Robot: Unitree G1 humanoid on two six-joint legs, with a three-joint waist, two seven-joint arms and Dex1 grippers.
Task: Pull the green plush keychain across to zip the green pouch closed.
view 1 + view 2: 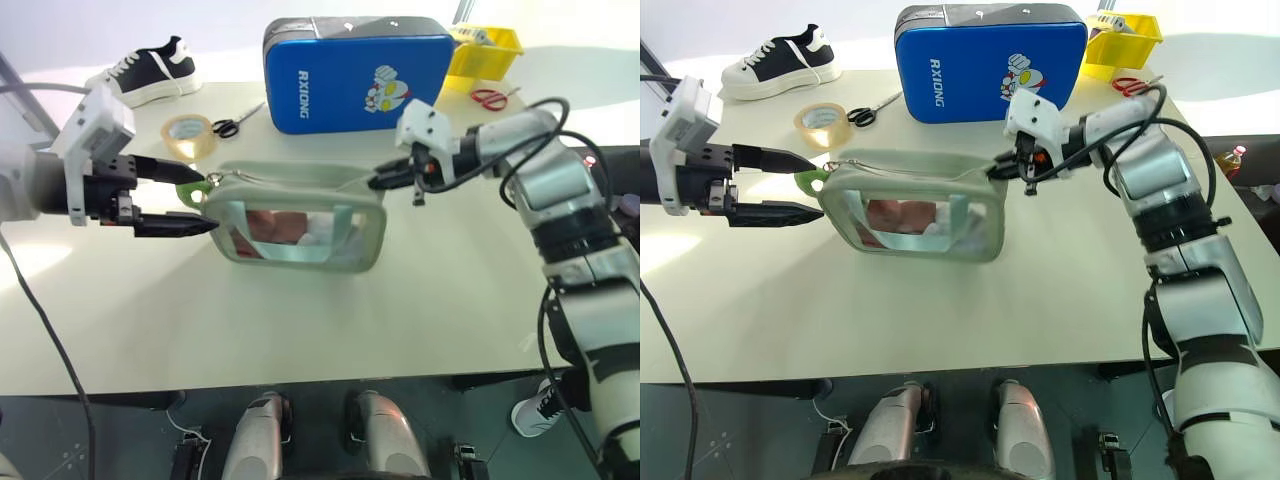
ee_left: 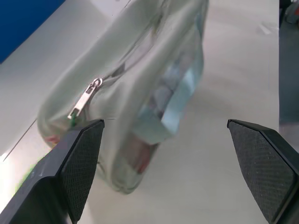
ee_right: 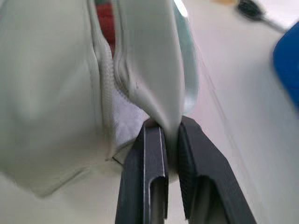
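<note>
The green pouch [image 1: 300, 215] lies in the middle of the table with its clear window facing me and red-white contents inside. The green plush keychain [image 1: 192, 190] hangs at its left end, by the metal zipper pull [image 2: 84, 99]. My left gripper [image 1: 207, 205] is open, one finger above the keychain and one below, level with the pouch's left end. My right gripper [image 1: 378, 180] is shut on the fabric at the pouch's right end [image 3: 154, 93], beside the zipper track, which gapes open there.
A blue RXIONG case [image 1: 350, 75] stands behind the pouch. A tape roll [image 1: 187, 135] and black scissors [image 1: 235, 122] lie at the back left, with a shoe [image 1: 145, 70] beyond. A yellow bin [image 1: 485, 50] and red scissors [image 1: 490, 97] sit at the back right.
</note>
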